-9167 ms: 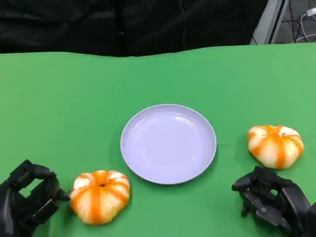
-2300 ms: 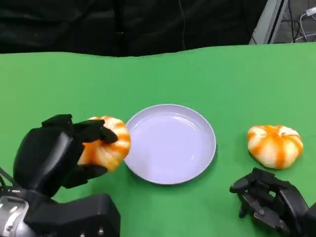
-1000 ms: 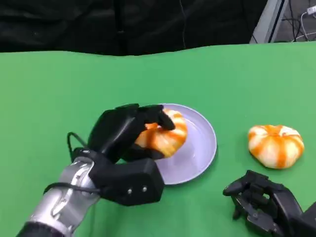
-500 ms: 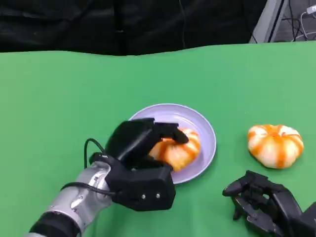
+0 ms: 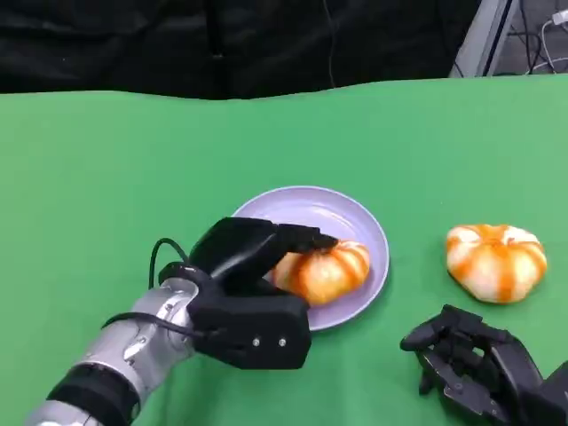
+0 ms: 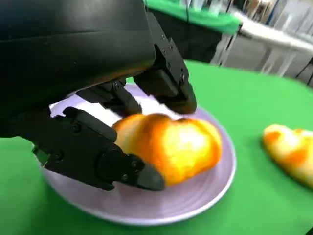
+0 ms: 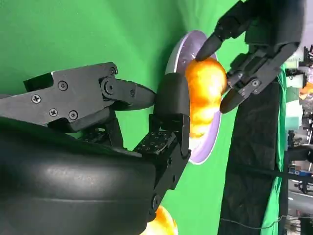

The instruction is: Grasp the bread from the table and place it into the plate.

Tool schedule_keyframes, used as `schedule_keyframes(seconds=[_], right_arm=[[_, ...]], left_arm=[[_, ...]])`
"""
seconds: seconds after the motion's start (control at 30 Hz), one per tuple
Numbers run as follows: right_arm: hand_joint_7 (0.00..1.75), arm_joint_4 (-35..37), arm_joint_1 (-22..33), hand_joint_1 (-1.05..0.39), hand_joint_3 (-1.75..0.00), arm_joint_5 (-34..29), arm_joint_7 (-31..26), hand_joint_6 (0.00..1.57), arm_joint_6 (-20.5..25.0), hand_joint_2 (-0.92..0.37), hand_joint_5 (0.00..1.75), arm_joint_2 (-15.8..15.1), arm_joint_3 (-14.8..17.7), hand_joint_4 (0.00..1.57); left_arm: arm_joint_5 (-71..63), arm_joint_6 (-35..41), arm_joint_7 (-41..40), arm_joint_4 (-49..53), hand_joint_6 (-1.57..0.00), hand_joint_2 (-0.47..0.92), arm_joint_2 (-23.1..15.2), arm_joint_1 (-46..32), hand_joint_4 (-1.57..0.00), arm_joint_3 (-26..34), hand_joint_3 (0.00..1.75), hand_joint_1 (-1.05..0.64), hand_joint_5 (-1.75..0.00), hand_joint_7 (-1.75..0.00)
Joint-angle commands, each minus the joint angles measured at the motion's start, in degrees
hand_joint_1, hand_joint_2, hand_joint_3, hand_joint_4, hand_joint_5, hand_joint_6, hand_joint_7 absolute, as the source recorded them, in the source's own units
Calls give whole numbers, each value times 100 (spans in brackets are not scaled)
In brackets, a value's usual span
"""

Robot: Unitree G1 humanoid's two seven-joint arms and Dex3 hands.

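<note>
One bun (image 5: 324,272) sits on the plate (image 5: 355,217), toward its near rim, with my left hand (image 5: 253,266) loosely around it, fingers (image 6: 166,93) spread and barely touching. Pulling back carelessly could drag it off the edge. My right hand (image 5: 475,364) rests curled and empty on the table (image 5: 133,169).

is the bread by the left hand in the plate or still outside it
In the plate: the bread rests on the purple plate, with the left hand around it.
</note>
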State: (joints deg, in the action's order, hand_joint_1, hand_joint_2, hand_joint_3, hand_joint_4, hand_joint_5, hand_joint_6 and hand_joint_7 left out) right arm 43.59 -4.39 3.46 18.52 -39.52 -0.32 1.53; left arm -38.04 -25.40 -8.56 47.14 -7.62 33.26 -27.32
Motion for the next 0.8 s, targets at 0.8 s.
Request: schedule_keyframes(seconds=[0.8], right_arm=[[105, 18, 5, -30, -44, 94, 66, 76, 33, -92, 175, -47, 40, 66]], left_arm=[[1956, -636, 665, -1338, -31, 92, -407, -769, -33, 1260, 67, -87, -5, -2]])
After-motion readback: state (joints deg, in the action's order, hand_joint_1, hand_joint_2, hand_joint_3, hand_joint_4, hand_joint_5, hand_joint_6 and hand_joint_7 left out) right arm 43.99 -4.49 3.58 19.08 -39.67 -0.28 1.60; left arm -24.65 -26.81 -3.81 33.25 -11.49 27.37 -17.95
